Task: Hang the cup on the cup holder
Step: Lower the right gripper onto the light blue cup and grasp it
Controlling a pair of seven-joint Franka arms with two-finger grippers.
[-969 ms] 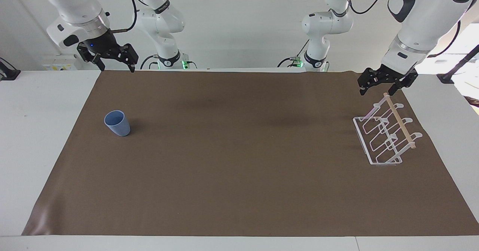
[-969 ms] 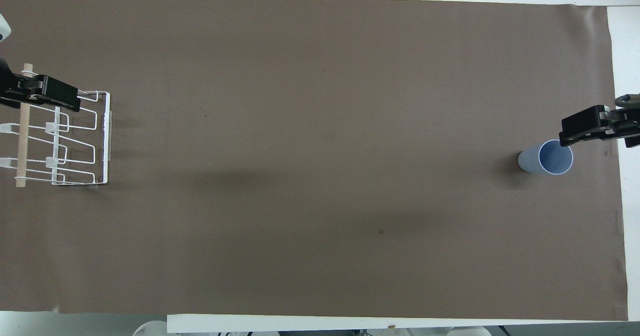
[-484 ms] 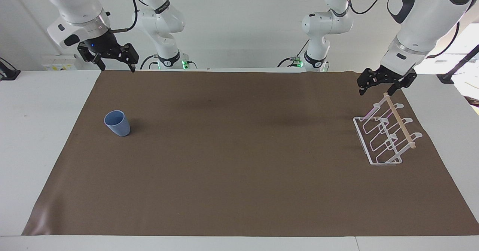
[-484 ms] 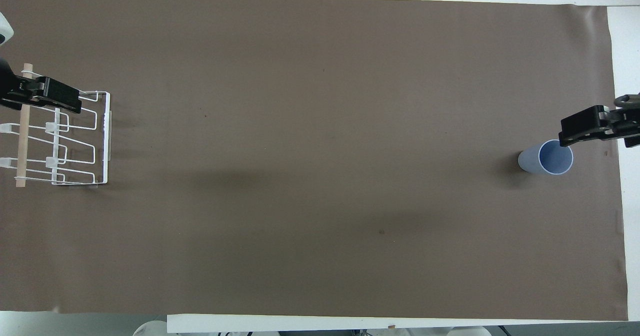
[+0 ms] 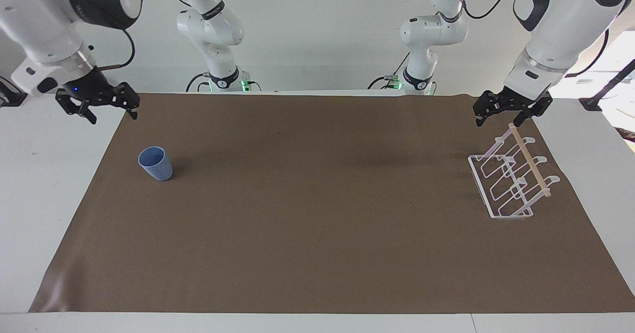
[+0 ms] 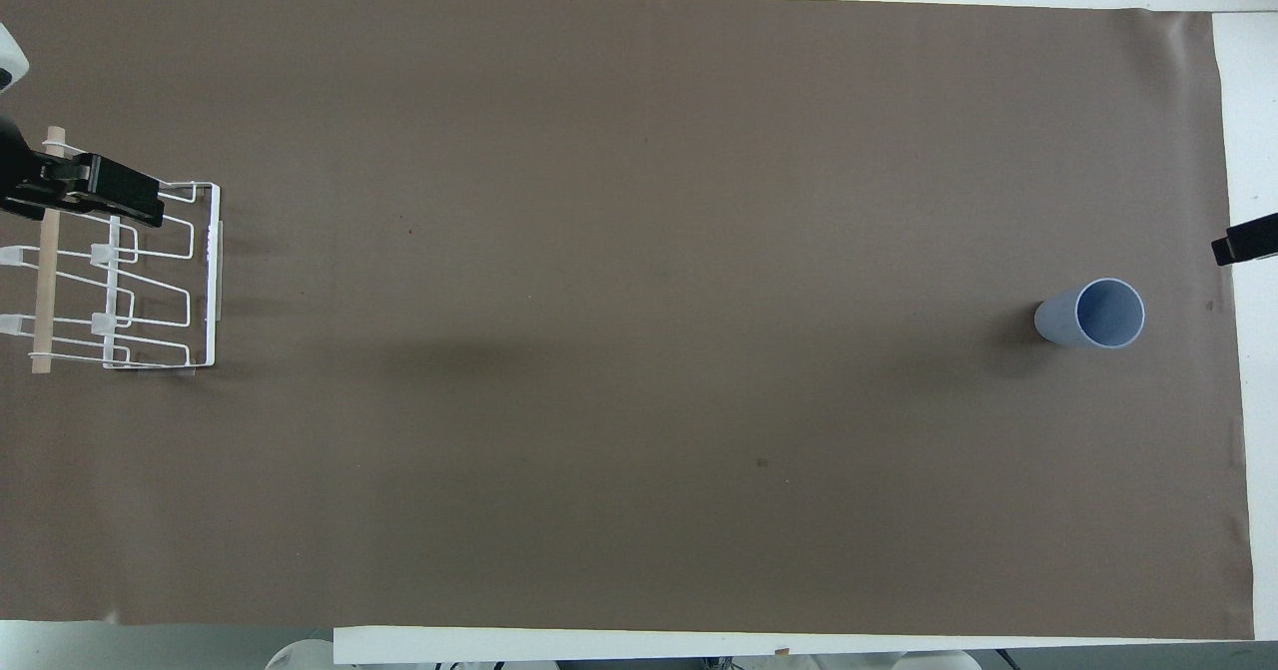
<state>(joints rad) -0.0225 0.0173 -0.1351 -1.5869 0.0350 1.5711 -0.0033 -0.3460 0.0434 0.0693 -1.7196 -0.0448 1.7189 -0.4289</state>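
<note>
Two task items on one brown mat (image 5: 317, 233). Item: cup (image 5: 156, 163), light blue, upright, mouth up, unheld, at nine o'clock on the mat in the facing view, toward the right arm's end of the table. Item: cup holder (image 5: 508, 176), white wire rack with wooden dowel along the top, prongs bare, at three o'clock, toward the left arm's end, well apart from the cup. Right gripper (image 5: 110, 115): raised over the table edge just off the mat, at about eleven o'clock from the cup, fingers spread wide, holding nothing. Left gripper (image 5: 497, 119): hovers over the holder's end nearer the robots, fingers likewise wide apart and empty; this arm waits. Step in hand, by judgement: approach to the cup, nothing yet hung. Next move calls for bringing the right gripper over the cup, lowering it astride the wall, and closing gently, since the smooth tapered plastic could slip.
</note>
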